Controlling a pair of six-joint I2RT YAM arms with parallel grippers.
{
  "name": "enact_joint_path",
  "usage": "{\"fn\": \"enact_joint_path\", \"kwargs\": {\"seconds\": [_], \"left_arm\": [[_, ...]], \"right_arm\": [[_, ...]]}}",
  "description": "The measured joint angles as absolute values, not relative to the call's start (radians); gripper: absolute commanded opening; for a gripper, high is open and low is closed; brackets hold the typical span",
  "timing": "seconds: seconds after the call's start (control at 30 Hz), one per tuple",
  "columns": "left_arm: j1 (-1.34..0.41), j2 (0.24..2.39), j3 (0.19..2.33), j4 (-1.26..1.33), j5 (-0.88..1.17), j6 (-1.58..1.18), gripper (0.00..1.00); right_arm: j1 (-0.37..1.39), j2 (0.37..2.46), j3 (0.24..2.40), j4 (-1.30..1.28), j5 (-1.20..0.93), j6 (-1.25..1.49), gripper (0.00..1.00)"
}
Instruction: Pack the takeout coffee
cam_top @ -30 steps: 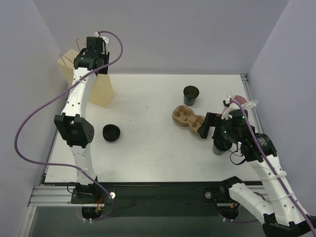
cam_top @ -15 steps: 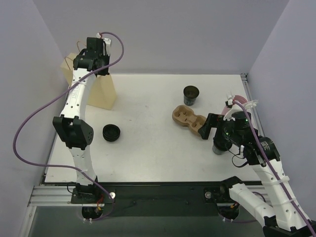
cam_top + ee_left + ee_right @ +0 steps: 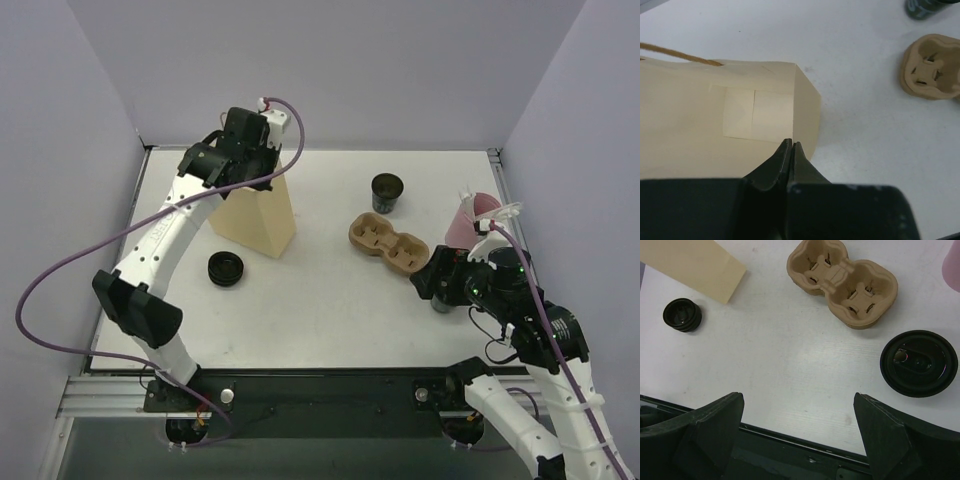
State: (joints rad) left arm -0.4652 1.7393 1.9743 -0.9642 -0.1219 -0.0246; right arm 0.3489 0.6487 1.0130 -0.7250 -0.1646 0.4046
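A cream paper bag (image 3: 260, 216) stands on the white table (image 3: 320, 320), left of centre. My left gripper (image 3: 258, 150) is at its top, shut on the bag's rim (image 3: 807, 127); the wrist view looks down into the bag (image 3: 700, 130). A brown two-cup carrier (image 3: 388, 243) (image 3: 842, 282) lies right of centre. An open dark cup (image 3: 387, 192) stands behind it. A black-lidded cup (image 3: 918, 362) stands by my right gripper (image 3: 436, 282) (image 3: 800, 440), which hovers open over bare table with nothing between its fingers.
A small black lid-like round piece (image 3: 226, 268) (image 3: 682, 315) lies in front of the bag. A pink object (image 3: 468, 215) stands at the right edge behind my right arm. Grey walls close in the table on three sides; the black frame rail (image 3: 790, 445) runs along the near edge.
My left gripper shut on the bag's rim and swung right, dragging the bag from the back-left corner toward the middle. The right arm drifted slightly right, still open.
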Motion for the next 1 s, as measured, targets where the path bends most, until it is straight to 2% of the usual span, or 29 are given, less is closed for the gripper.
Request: {"fn": "enact_joint_path", "kwargs": {"seconds": [0.27,0.73,0.8,0.87,0.9,1.0], "left_arm": [[-0.592,1.562,1.769,-0.869,-0.097,-0.108,0.00],[-0.768,1.465,1.598,-0.770,-0.096,-0.215,0.00],[-0.779,1.465,1.594,-0.764,-0.096,-0.226,0.07],[-0.783,1.465,1.594,-0.754,-0.096,-0.230,0.20],[-0.784,1.465,1.594,-0.751,-0.096,-0.233,0.31],[-0.785,1.465,1.594,-0.747,-0.094,-0.236,0.42]], "right_arm": [[0.349,0.591,1.013,-0.792,-0.139,0.434,1.00],[0.349,0.567,1.013,-0.860,-0.050,0.484,1.00],[0.349,0.567,1.013,-0.863,-0.043,0.487,1.00],[0.349,0.567,1.013,-0.868,-0.036,0.489,1.00],[0.349,0.567,1.013,-0.871,-0.033,0.489,1.00],[0.349,0.567,1.013,-0.876,-0.030,0.489,1.00]]}}
